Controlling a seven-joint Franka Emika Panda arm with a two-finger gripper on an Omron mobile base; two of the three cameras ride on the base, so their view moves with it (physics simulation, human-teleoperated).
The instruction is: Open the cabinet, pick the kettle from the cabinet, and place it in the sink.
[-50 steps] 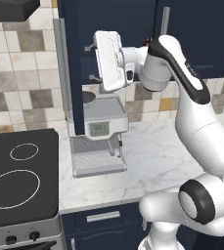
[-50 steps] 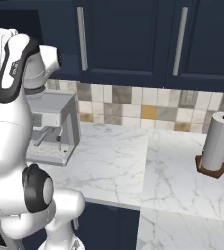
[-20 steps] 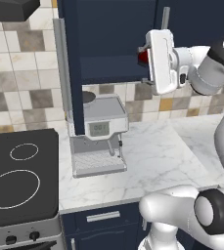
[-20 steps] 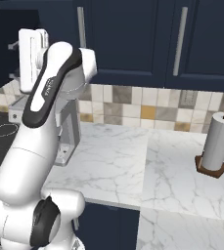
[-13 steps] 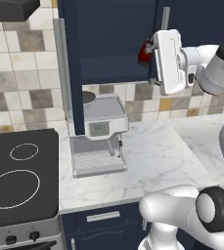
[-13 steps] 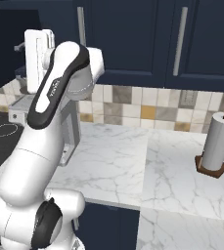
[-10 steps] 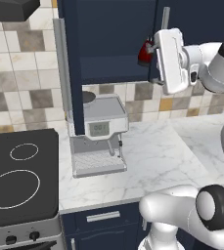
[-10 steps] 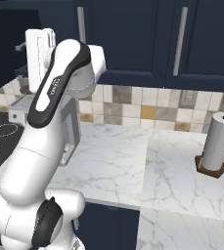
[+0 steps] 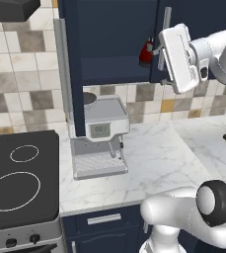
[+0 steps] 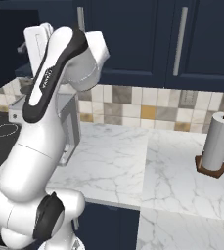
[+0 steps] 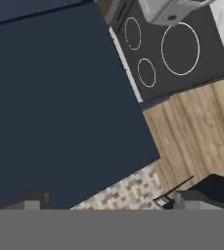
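Cabinet stood open up there, its door swung out edge-on above the coffee machine. Kettle sat red on the navy shelf inside, at the right end of the opening, partly hidden behind the hand. Tool hung just beside it, raised to shelf height, jaws spread wide and gripping nothing. Hand view looked across a flat navy door face toward the cooktop. Down on the marble worktop, a paper-towel roll stood well off to the right.
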